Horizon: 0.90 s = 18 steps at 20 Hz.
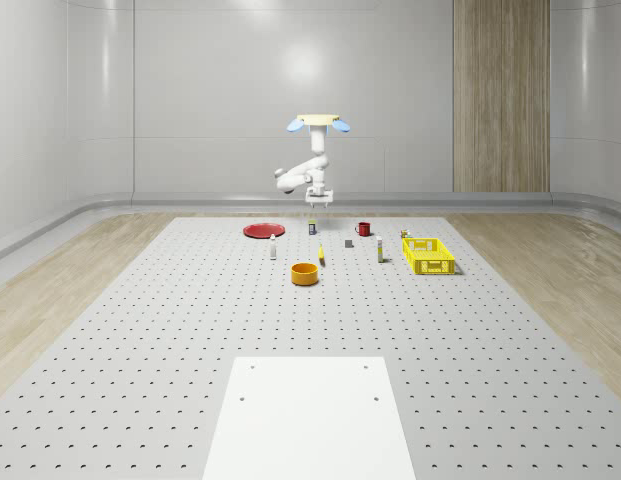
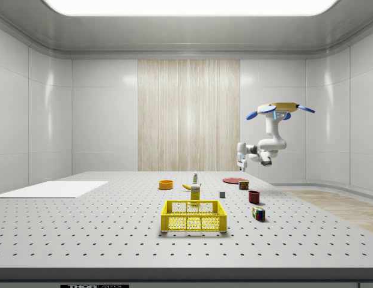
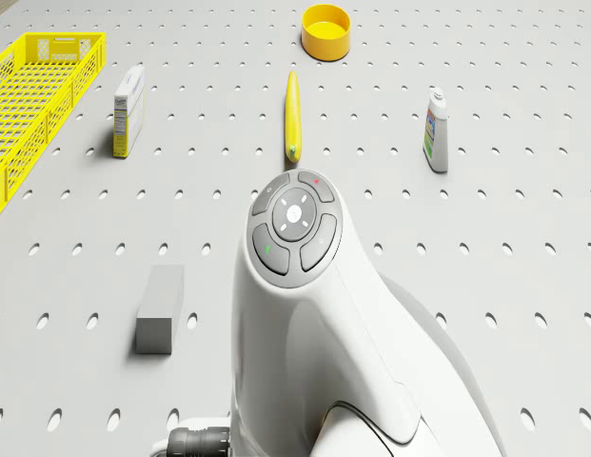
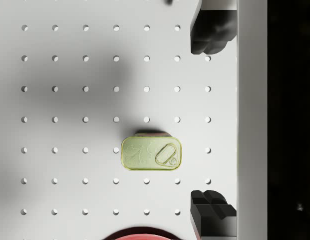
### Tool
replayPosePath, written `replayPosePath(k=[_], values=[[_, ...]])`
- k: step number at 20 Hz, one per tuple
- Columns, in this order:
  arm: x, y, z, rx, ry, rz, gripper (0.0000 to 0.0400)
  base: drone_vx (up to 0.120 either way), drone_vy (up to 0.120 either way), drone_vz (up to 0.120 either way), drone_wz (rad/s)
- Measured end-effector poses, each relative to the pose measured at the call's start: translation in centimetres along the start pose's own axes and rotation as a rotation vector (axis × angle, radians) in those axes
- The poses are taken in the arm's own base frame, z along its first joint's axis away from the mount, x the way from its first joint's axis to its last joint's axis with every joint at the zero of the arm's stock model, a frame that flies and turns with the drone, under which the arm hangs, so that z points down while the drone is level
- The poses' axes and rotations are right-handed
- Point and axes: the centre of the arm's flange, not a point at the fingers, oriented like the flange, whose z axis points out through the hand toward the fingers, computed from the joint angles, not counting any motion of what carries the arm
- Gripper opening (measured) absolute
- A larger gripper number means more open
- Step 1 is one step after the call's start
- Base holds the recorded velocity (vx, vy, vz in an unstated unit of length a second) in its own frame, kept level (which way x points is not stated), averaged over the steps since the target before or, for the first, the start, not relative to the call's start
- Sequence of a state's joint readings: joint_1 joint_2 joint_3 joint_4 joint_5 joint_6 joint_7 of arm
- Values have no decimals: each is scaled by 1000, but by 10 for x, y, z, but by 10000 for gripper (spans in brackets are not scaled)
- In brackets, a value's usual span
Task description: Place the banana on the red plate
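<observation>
Whole-scene view has the drone hovering high over the far end of the table, arm folded beneath it and the gripper hanging well above the clutter. Down the wrist camera the two dark fingers stand wide apart with nothing between them, looking straight down on a tin can with the red plate just beside it. And the banana lies flat and bare on the table between the orange bowl and the arm, well apart from the plate. It should be light, a bit soft, smooth-skinned; pinch it across the thick middle, gently
</observation>
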<state>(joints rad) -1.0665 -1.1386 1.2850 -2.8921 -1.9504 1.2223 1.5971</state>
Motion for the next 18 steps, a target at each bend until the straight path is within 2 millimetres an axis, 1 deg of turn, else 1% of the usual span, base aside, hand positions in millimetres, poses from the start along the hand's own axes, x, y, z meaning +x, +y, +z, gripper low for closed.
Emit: replayPosePath(k=[3,4,18], values=[[0,0,0,-1,1,0,400,0,0,-120,0],[0,0,0,-1,1,0,400,80,0,-40,0],[0,0,0,-1,2,0,400,120,0,0,0]])
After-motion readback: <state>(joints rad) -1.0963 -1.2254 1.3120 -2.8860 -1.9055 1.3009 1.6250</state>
